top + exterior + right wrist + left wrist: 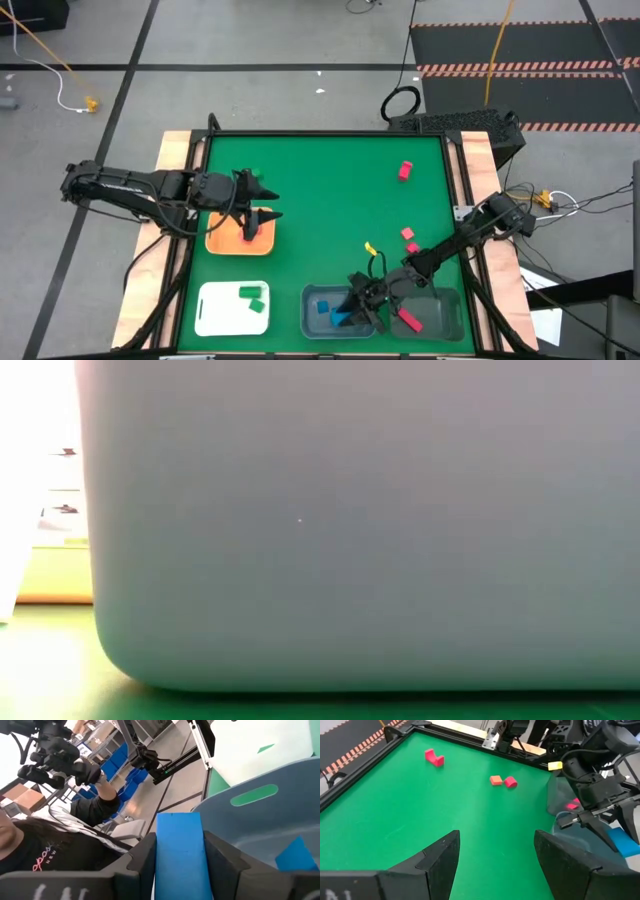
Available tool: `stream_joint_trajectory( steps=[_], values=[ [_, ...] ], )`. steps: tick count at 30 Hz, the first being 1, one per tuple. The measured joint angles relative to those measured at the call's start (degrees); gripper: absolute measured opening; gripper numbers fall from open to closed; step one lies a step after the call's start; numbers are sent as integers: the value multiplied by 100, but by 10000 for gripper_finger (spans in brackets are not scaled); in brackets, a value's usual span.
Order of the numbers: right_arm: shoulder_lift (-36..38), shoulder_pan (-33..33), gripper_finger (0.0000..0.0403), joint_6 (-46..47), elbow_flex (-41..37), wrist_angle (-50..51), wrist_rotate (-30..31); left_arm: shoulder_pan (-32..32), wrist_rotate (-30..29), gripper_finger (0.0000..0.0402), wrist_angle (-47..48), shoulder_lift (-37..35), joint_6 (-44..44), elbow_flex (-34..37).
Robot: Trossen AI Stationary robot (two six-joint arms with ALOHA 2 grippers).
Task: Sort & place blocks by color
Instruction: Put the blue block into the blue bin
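Right gripper (352, 308), jaws clamped on a flat blue block (178, 857), hangs over the grey plastic tray (452, 318); next, release inside; left gripper (262, 205) waits, jaws apart

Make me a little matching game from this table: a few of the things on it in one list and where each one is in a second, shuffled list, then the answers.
Things:
1. right gripper
2. left gripper
3. green blocks
4. notched red block

Places:
A. lying in the white tray
B. alone on the green mat, toward the far right side
C. over the grey tray, shut on a blue block
D. above the orange tray, open and empty

Pairs: 1-C, 2-D, 3-A, 4-B
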State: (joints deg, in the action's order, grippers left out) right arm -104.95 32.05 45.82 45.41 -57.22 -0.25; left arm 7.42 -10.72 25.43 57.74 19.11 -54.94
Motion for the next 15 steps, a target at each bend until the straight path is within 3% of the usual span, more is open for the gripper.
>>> stream_joint_trajectory(
  steps=[15],
  values=[
    [16, -207, 176, 0, 2, -138, -302, 9, 0, 255, 2, 0, -65, 0]
  ],
)
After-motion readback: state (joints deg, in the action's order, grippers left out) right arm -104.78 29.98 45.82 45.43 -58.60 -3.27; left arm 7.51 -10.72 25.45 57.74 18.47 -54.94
